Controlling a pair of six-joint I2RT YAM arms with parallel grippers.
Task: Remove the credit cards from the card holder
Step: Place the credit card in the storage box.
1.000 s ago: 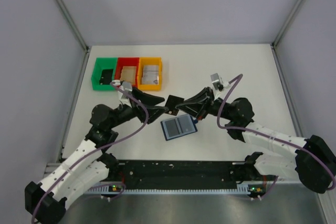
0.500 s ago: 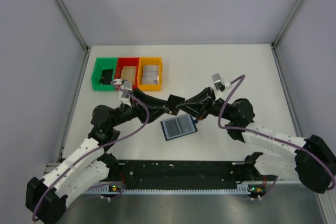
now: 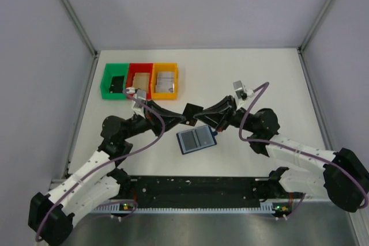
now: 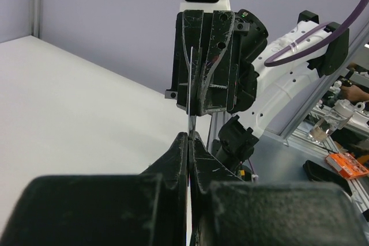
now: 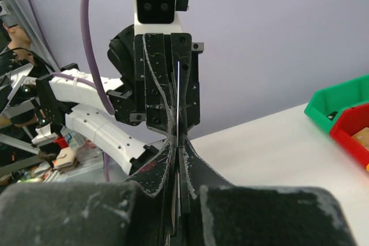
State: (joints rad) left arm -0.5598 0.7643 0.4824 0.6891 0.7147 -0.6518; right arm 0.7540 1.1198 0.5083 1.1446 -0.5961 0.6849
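Clamped at both ends in mid-air, just above the card holder: one credit card.

Pinches one edge of the card with the left gripper, jaws pressed together on it. Pinches the opposite edge with the right gripper, shut just as tight. Shows from either wrist as a thin upright line between facing fingertips. Leaves the holder lying open and flat on the table, directly below the handover, slotted panels up. Risks, by the look of it, bending or creasing the thin card if pulled apart with both claws locked. Risks just as much a tilt, a slip and a drop back beside the holder if released on one side before the other pinch is square. Cannot tell whether more cards sit in the slots.
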